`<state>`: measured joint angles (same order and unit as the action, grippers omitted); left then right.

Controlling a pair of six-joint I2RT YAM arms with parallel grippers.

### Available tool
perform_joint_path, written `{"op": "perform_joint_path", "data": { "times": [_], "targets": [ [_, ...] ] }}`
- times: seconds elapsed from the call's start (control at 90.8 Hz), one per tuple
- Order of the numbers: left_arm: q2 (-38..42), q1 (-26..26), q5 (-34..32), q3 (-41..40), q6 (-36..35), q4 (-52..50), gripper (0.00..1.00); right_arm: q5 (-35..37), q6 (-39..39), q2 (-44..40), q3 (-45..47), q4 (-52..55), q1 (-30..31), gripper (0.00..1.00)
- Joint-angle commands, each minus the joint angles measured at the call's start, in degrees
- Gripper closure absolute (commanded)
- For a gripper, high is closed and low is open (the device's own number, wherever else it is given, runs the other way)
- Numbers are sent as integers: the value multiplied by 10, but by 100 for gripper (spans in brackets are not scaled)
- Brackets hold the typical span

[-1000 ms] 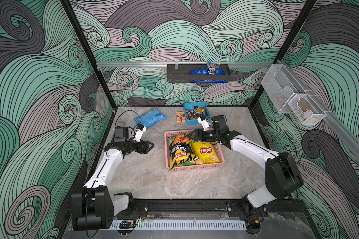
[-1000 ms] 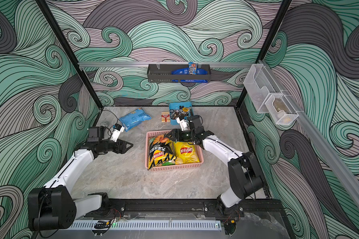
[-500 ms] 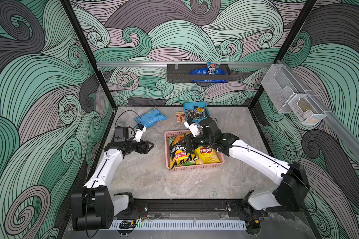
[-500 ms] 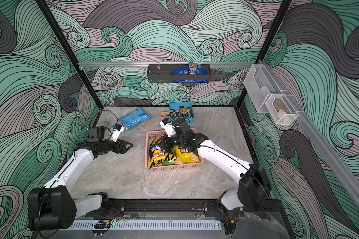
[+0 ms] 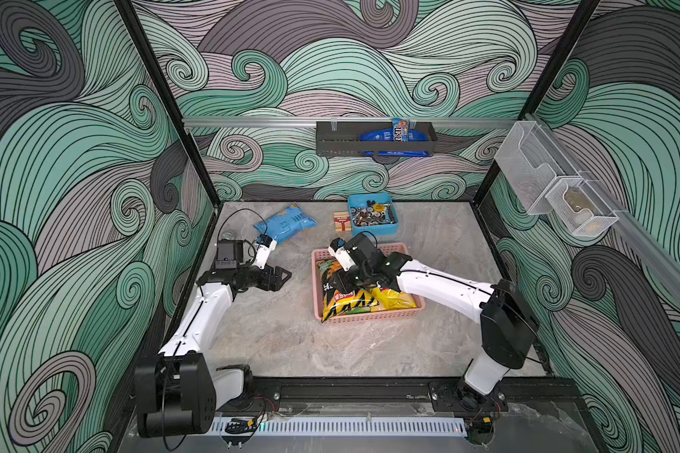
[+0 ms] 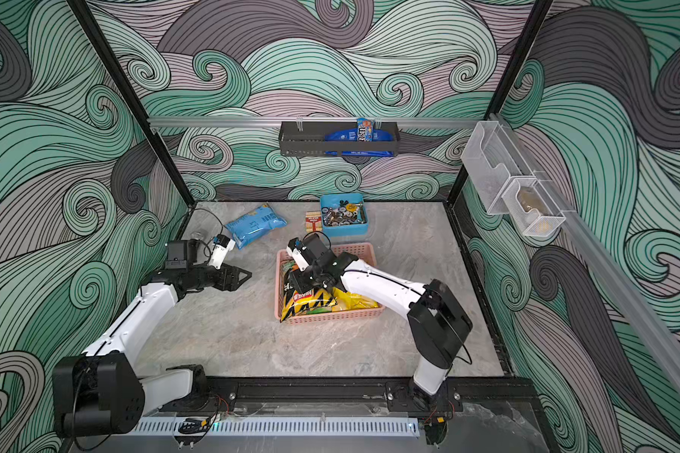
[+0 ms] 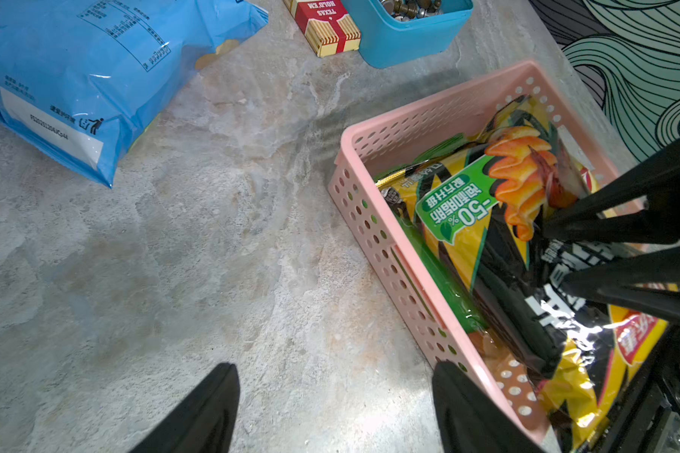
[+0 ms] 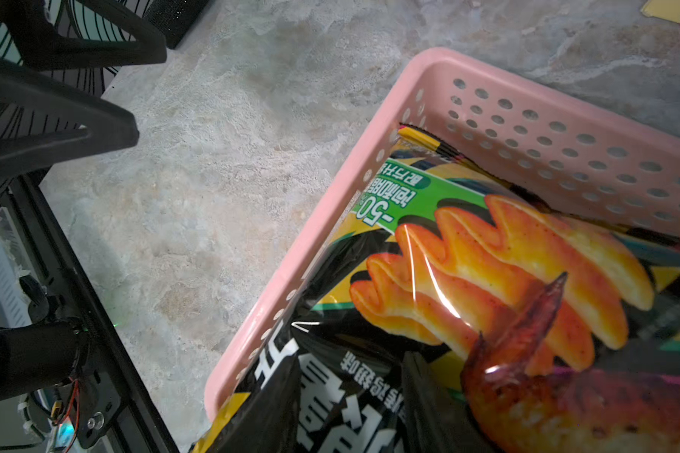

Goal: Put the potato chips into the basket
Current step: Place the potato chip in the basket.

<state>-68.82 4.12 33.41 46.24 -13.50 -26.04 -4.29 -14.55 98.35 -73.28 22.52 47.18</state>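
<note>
Marble tabletop (image 5: 291, 333) | pink basket (image 5: 393, 248) mid-table held the black-and-yellow chip bag (image 5: 342, 302), the yellow chip bag (image 5: 393, 300) beside it and the green chip bag (image 7: 444, 290) beneath | light blue chip bag (image 5: 285, 225) lay outside, far left | right gripper (image 8: 350, 357) straddled the black-and-yellow chip bag, clamp impossible to tell | left gripper (image 5: 285, 276) released, empty, beside the basket.

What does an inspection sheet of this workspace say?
Surface: grey stone-look tabletop.
Job's things: pink basket holds black-and-yellow bag, yellow bag, green bag underneath; light blue bag outside, on tabletop.
Clutter: red-and-cream box beside blue tray of metal bits.
Claws: left claw open, empty; right claw on black-and-yellow bag, grip unclear.
Cables: black cable loops near left claw; thin wires at front rail.
Surroundings: wave-patterned walls; dark rack holding dark blue packet; clear bins.
</note>
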Motion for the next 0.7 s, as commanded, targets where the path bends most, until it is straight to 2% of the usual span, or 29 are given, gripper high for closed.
{"op": "perform_joint_path", "data": {
  "times": [0.0,0.209,0.451,0.693],
  "targets": [
    [-3,5,-3,0,1,4,20,44,6,9,30,37,9,55],
    [-6,5,-2,1,1,4,20,33,0,-4,15,36,16,52],
    [-2,5,-2,1,1,5,20,30,-19,-95,-12,38,16,50],
    [-1,5,-1,0,1,5,20,28,-38,-169,80,44,8,48]
  ]
}}
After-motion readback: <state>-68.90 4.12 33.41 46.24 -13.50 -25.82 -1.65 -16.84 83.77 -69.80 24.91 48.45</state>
